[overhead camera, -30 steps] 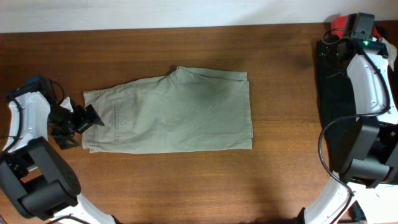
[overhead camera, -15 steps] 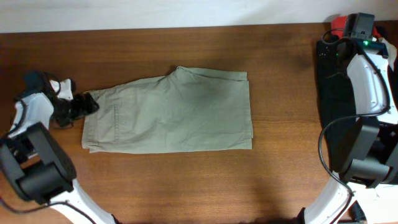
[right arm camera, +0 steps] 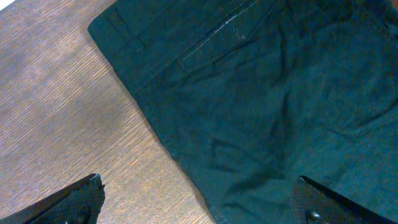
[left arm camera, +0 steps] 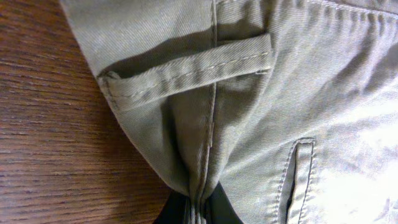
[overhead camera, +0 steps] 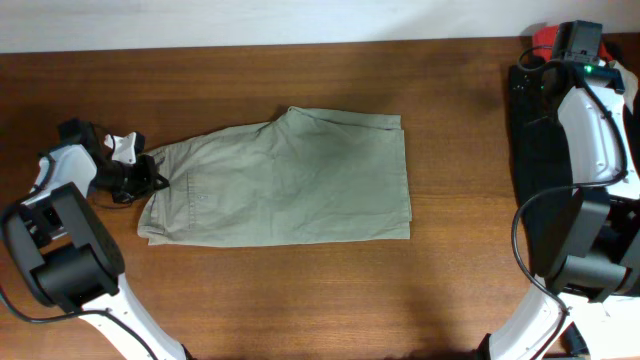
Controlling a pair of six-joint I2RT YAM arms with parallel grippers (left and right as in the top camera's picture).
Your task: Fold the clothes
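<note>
The khaki shorts (overhead camera: 290,180) lie flat across the middle of the table, waistband to the left. My left gripper (overhead camera: 148,180) is shut on the waistband's left edge. In the left wrist view the cloth (left arm camera: 280,93) is bunched into a pleat between the dark fingertips (left arm camera: 171,213), just below a belt loop (left arm camera: 193,68) and beside the slit pocket (left arm camera: 293,180). My right gripper (right arm camera: 199,205) is open above the corner of a black garment (right arm camera: 267,93), holding nothing. That black garment (overhead camera: 530,140) lies at the table's right edge, with a red one (overhead camera: 543,40) behind it.
The brown wooden table (overhead camera: 300,290) runs bare in front of the shorts and between them and the black garment. The right arm (overhead camera: 590,120) stands over the right edge. A white wall borders the table's far side.
My left gripper swung from the shorts' lower left up to the waistband edge and shut on it. The waistband has bunched and the shorts have shifted slightly right. The right arm is still.
</note>
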